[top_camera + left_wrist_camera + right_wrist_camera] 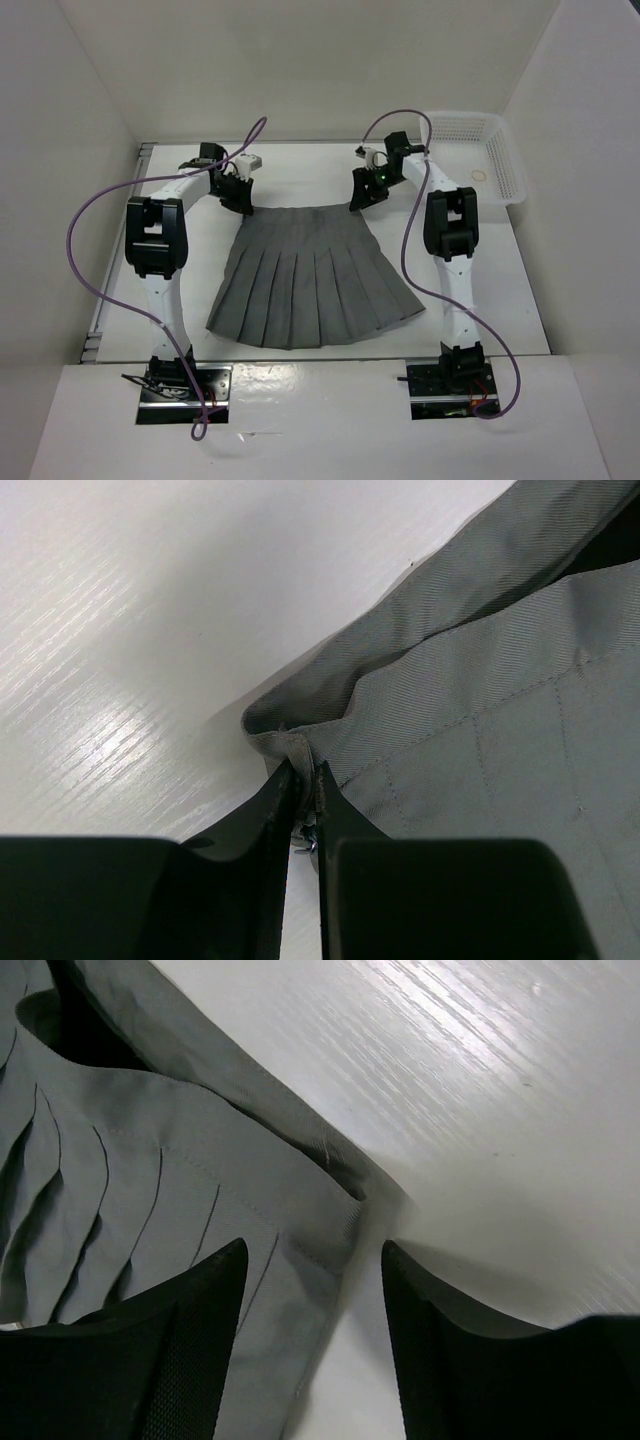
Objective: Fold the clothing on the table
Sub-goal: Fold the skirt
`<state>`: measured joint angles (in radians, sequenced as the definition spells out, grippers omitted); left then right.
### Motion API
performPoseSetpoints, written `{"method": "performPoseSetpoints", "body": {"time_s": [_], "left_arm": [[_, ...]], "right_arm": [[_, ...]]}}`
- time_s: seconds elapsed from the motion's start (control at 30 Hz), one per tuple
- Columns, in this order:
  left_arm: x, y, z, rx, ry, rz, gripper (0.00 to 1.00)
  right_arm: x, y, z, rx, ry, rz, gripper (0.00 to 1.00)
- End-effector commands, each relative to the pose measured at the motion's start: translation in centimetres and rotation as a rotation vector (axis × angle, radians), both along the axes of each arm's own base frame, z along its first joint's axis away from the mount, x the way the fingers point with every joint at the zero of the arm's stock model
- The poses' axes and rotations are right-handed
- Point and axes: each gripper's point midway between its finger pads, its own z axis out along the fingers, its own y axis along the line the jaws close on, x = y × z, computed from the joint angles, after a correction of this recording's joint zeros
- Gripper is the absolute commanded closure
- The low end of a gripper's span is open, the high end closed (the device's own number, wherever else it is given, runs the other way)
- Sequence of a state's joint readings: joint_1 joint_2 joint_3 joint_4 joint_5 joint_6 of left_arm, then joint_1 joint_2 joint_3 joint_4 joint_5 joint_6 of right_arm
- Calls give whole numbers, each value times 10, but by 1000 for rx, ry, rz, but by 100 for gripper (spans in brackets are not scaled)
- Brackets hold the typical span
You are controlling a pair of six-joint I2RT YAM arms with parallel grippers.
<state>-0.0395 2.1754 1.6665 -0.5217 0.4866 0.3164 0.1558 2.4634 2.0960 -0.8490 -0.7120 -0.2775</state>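
From above, you cannot see either waist corner of the clothing point(300, 280): the left tool point(243, 204) and right tool point(360, 195) cover them. Both wrist views crop its hem.

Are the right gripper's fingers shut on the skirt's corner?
No: on the right gripper the fingers stand apart, straddling the skirt corner.

The clothing point(312, 285) lies on the middle of the worktop point(300, 175). The left tool point(243, 203) is at the clothing's far left corner, the right tool point(360, 196) at its far right corner. A basket point(455, 125) stands behind and right of the clothing
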Motion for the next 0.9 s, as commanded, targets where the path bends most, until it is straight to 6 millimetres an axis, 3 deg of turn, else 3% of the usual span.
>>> {"method": "performPoseSetpoints", "body": {"time_s": [0.0, 0.3, 0.4, 0.5, 0.53, 0.63, 0.73, 0.87], "left_arm": [[-6, -4, -3, -32, 7, -38, 88], [-7, -5, -7, -40, 16, -42, 88], [-6, -1, -7, -37, 11, -40, 88], [-3, 2, -3, -45, 2, -35, 89], [2, 7, 1, -53, -11, -27, 91], [6, 22, 1, -94, 1, 9, 98], [13, 30, 9, -152, -6, 21, 100], [12, 23, 13, -232, 33, 6, 100]], "right_arm": [[1, 18, -8, -4, -7, 36, 40], [13, 18, -14, -19, -19, 30, 53], [11, 15, -20, -36, -2, 25, 64], [12, 13, -22, -56, -5, 18, 81], [11, 12, -19, -55, -7, 18, 90], [11, 6, -19, -91, -19, 4, 99], [13, 4, -13, -104, -42, -3, 100], [17, 2, -9, -117, -57, -19, 100]]}}
